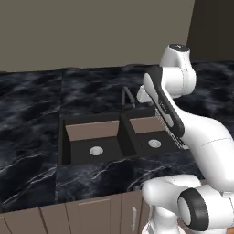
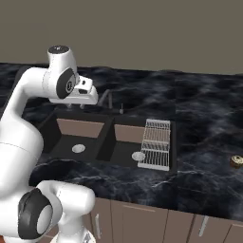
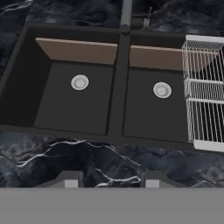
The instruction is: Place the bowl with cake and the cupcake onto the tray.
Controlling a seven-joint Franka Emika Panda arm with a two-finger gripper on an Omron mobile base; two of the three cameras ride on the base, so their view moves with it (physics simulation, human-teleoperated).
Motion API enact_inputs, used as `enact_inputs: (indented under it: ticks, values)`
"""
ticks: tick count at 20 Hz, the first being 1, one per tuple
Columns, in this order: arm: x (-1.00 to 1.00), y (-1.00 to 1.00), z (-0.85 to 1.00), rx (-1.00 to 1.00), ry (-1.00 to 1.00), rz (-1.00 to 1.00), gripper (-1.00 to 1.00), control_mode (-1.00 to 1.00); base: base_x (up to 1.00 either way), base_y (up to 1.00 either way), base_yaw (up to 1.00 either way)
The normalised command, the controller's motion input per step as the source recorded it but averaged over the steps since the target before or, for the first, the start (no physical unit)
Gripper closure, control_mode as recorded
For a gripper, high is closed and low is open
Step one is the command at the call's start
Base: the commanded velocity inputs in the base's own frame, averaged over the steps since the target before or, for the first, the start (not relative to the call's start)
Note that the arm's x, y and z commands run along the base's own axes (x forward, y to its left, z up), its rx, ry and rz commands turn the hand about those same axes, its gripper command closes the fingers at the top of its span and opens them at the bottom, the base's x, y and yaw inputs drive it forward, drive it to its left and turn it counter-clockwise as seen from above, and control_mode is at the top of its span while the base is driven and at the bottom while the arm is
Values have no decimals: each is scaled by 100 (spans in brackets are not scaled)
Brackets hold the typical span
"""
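A tiny round cupcake (image 2: 236, 161), tan and brown, sits on the dark marble counter at the far right, well away from the arm. The bowl with cake and the tray are out of view. My gripper (image 3: 111, 181) hangs over the front rim of the double sink, looking down into both basins. Its two fingertips (image 3: 72, 180) stand apart with only counter between them, so it is open and holds nothing. In the right base view the white hand (image 2: 86, 91) hovers above the left basin, near the faucet.
A black double sink (image 1: 121, 132) is set in the marble counter (image 2: 204, 114). A white wire rack (image 2: 155, 144) lies across the right side of the right basin (image 3: 203, 92). A dark faucet (image 2: 108, 97) stands behind the divider. Cabinet fronts run below the counter edge.
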Motion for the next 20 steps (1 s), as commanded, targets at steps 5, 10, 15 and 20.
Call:
enact_inputs:
  ticks: [5, 10, 15, 20]
  values:
    - [0, 0, 0, 0, 0, 0, -100, 100, -20, 0, 0]
    - [0, 0, 0, 0, 0, 0, -100, 100, -51, 0, 0]
    - [0, 0, 0, 0, 0, 0, -100, 100, -15, -10, 0]
    - [0, 0, 0, 0, 0, 0, -100, 100, 0, -60, 0]
